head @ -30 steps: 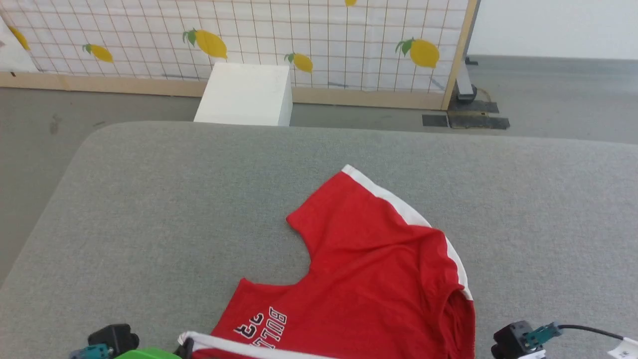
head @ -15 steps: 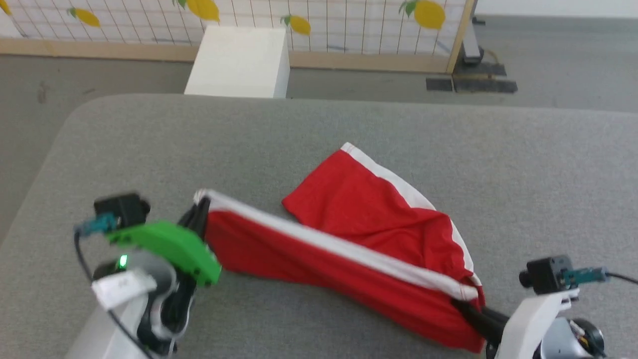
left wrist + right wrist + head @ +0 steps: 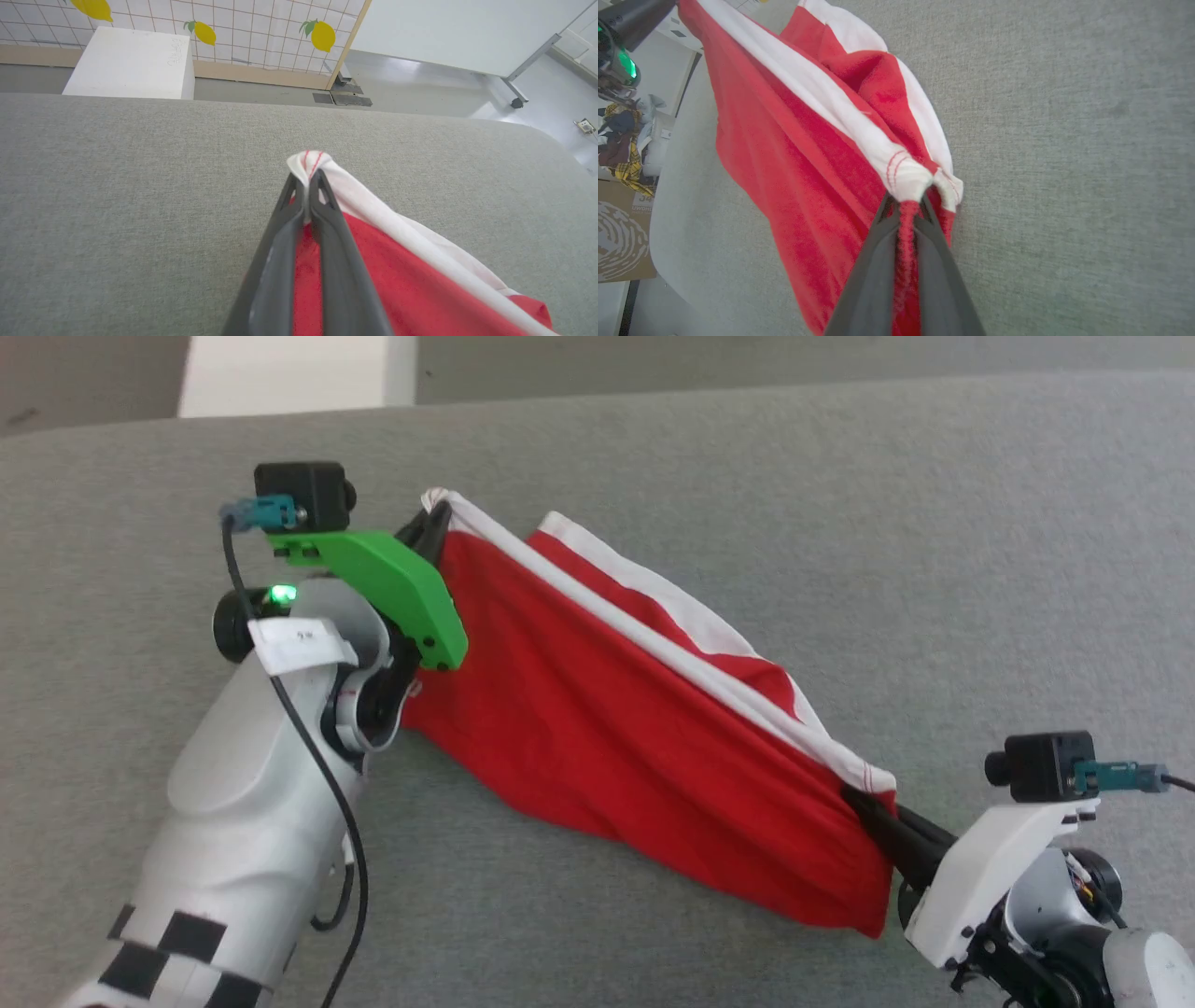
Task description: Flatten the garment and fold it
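My left claw (image 3: 306,179): clenched on the garment (image 3: 579,709). The two dark fingers (image 3: 275,261) pinch a bunched corner at one end of the white band (image 3: 653,649). A knob of white cloth with red stitching pokes out past the tips.
My right claw (image 3: 908,205): clenched too, gripping the other end of the same white band. A rope of red cloth is squeezed between its fingers.
Garment: bright red and strung between my two claws. In the head view it runs from far left to near right.
Held edge: the white band is the stretched upper line, and the red body sags from it toward the near side in a loose pouch.
Far layer: another part of the garment, with its own white edge, lies on the worktop (image 3: 840,523) just beyond the held band.
Low fold: I cannot tell whether the bottom of the pouch rests on the worktop or hangs clear of it.
Worktop: grey and cloth-covered, with rounded corners.
Green bracket (image 3: 392,583): on my left wrist, just beside the held corner, and it overlaps the red cloth in the head view.
Beyond the far edge: a white box (image 3: 131,65) stands on the floor, with a lemon-print screen (image 3: 261,28) behind it.
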